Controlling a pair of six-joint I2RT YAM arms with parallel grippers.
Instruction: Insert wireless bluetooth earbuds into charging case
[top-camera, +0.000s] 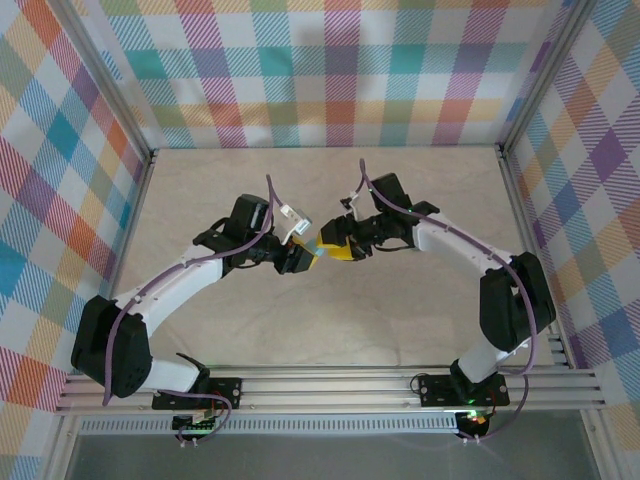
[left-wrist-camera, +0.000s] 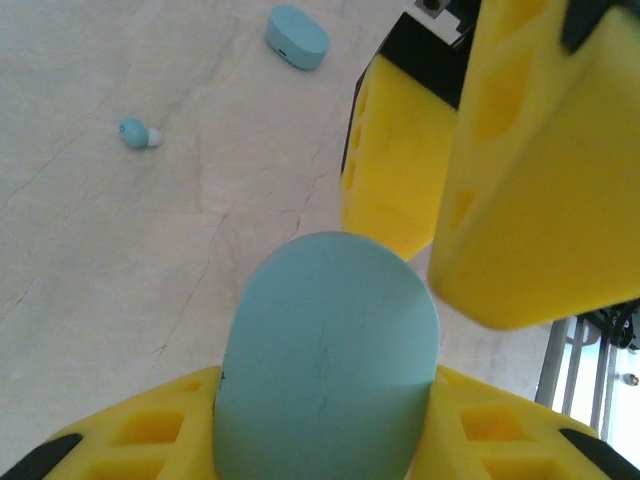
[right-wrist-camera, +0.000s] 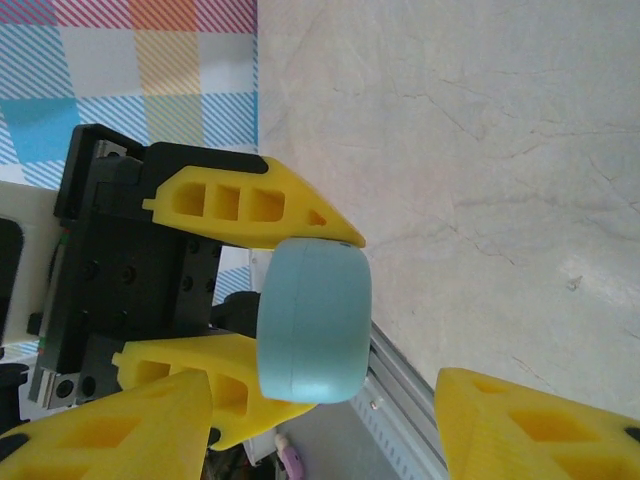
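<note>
My left gripper (left-wrist-camera: 325, 390) is shut on the charging case (left-wrist-camera: 325, 350), a smooth light-blue oval held between its yellow fingers above the middle of the table. In the right wrist view the case (right-wrist-camera: 315, 320) sits clamped between those left fingers (right-wrist-camera: 250, 205). My right gripper (right-wrist-camera: 320, 430) stands open just short of it, the jaws wide apart and touching nothing. From above, the left gripper (top-camera: 300, 257) and right gripper (top-camera: 338, 246) meet tip to tip. One tiny light-blue earbud (left-wrist-camera: 135, 133) lies on the table beyond the case. A larger light-blue oval piece (left-wrist-camera: 297, 36) lies farther off.
The beige marbled table (top-camera: 400, 320) is walled by plaid panels (top-camera: 340, 70) on three sides. An aluminium rail (top-camera: 330, 385) runs along the near edge by the arm bases. The right gripper's yellow fingers (left-wrist-camera: 540, 170) stand close to the case's upper right.
</note>
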